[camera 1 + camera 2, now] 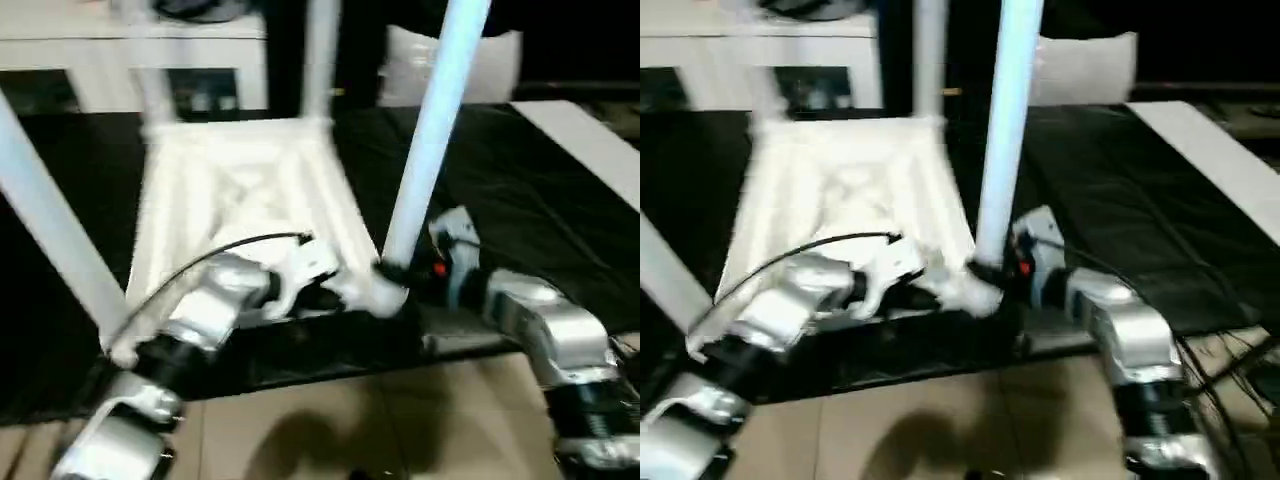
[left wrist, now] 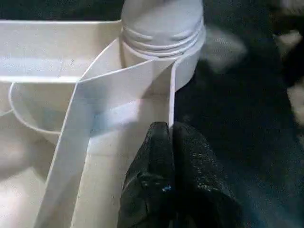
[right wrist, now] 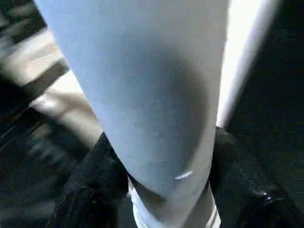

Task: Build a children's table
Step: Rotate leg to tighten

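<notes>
The white tabletop (image 1: 240,200) lies upside down in the middle of the frame on the black worktop (image 1: 520,200), and four legs already stand up from its corners, so the table looks nearly built. The right gripper (image 3: 166,190) pinches the near right leg (image 1: 430,140) low down, maybe for a last tightening, while the left gripper (image 2: 168,142) grips the tabletop's thin edge wall beside that socket. A white cabinet (image 1: 120,50) stands at upper left, tan floor (image 1: 350,420) below.

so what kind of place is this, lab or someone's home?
Probably a lab or demo room, not certain: a large black-covered work table holds the upturned white plastic ribbed tabletop, a white cabinet with glass doors stands behind, and loose cables trail over the tan floor.
</notes>
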